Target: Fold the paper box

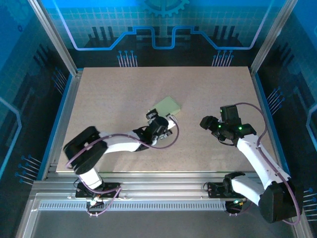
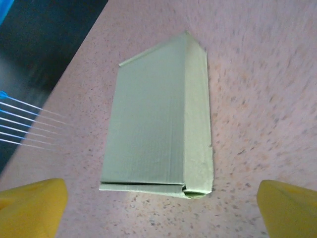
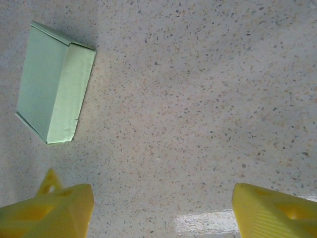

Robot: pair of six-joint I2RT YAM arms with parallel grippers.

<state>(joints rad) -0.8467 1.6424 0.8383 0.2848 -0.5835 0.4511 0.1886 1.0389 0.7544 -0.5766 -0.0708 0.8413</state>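
Green paper box [image 1: 167, 104] on table [image 1: 109, 94] | left gripper [image 2: 161, 210] just beside, parted

The paper box [image 1: 167, 105] is lying flat on the table [image 1: 114, 94], taking up the middle of the surface. Bare table is stretching away from the box on its far side, its left and its right. The left gripper [image 2: 159, 210] is crowding the box's near side, jaws spread wider than the box. The right gripper [image 3: 171, 210] is hanging well apart to the box's right, jaws parted, leaving an open lane between them.
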